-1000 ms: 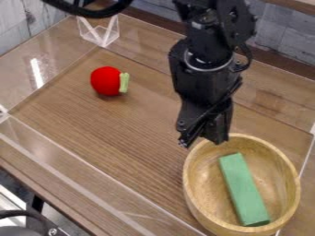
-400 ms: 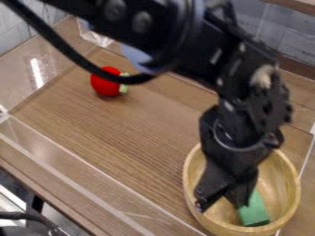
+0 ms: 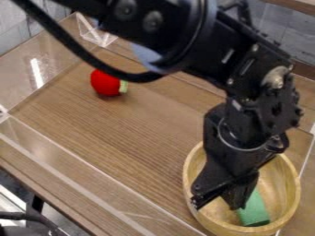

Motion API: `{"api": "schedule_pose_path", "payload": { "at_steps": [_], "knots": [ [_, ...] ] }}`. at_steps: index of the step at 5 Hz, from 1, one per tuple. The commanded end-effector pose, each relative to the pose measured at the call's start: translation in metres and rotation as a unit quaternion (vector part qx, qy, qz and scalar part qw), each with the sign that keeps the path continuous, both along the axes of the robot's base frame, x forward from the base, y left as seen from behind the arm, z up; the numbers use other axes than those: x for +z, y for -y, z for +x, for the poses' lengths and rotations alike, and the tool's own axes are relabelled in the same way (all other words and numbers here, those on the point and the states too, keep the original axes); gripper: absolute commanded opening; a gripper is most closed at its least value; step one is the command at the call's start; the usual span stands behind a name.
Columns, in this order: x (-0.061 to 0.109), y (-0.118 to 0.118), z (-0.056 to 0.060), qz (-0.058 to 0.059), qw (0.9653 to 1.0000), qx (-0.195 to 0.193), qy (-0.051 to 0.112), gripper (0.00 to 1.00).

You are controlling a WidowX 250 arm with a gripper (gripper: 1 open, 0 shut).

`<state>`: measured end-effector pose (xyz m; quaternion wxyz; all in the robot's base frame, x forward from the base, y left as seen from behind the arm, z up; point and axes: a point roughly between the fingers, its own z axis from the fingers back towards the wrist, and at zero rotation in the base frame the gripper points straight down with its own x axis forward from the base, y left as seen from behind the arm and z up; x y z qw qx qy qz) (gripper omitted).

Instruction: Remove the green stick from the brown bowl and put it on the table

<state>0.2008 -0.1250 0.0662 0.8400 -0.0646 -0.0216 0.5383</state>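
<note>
The brown bowl (image 3: 293, 170) sits at the table's front right. Only the near end of the green stick (image 3: 256, 211) shows inside it; the rest lies hidden under the arm. My black gripper (image 3: 219, 199) points straight down into the bowl, over the stick's left side. Its fingers look pressed together and shut. I cannot tell whether they touch the stick.
A red ball-like object (image 3: 107, 84) with a green patch lies on the wooden table (image 3: 110, 138) at the back left. A clear plastic stand (image 3: 99, 35) is at the far edge. Low transparent walls border the table's left and front.
The arm has come from above the table beside the bowl toward the camera and down into the bowl, now covering most of the green stick. The wrist has rolled.
</note>
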Motion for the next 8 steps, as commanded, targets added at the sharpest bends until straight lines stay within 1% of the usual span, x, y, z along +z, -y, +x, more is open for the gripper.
{"api": "schedule_pose_path", "payload": {
  "at_steps": [1,2,3,4,5,7,8],
  "knots": [
    [0.01,0.006,0.014,-0.007,0.999,-0.04,0.017,0.0],
    [0.005,0.008,0.016,-0.007,0.9976,-0.068,0.012,0.0],
    [0.005,0.01,0.017,-0.009,0.9956,-0.093,0.01,0.0],
    [0.003,0.011,0.02,-0.013,0.9936,-0.112,0.011,0.0],
    [0.002,0.011,0.024,-0.015,0.991,-0.133,0.012,0.0],
    [0.001,0.001,0.028,-0.021,0.9882,-0.151,0.015,0.0],
    [0.005,0.007,0.027,-0.02,0.9863,-0.163,0.02,0.0]
  ]
}}
